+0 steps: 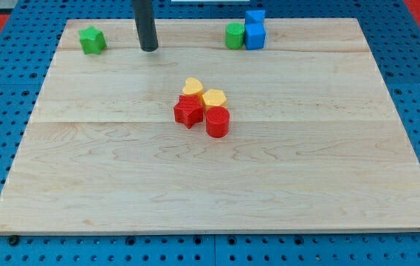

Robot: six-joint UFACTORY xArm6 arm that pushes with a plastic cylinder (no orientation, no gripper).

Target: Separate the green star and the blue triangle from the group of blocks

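Observation:
The green star (91,40) lies alone near the board's top left corner. My tip (148,49) stands to its right, apart from it and touching no block. Two blue blocks sit near the top edge, right of the middle: one (255,36) in front and one (255,15) behind it. I cannot tell which of them is the triangle. A green cylinder (234,35) touches the left side of the front blue block.
A tight cluster sits at the board's middle: a yellow heart (193,86), a yellow hexagon (214,97), a red star (188,112) and a red cylinder (218,122). The wooden board (106,185) rests on a blue pegboard.

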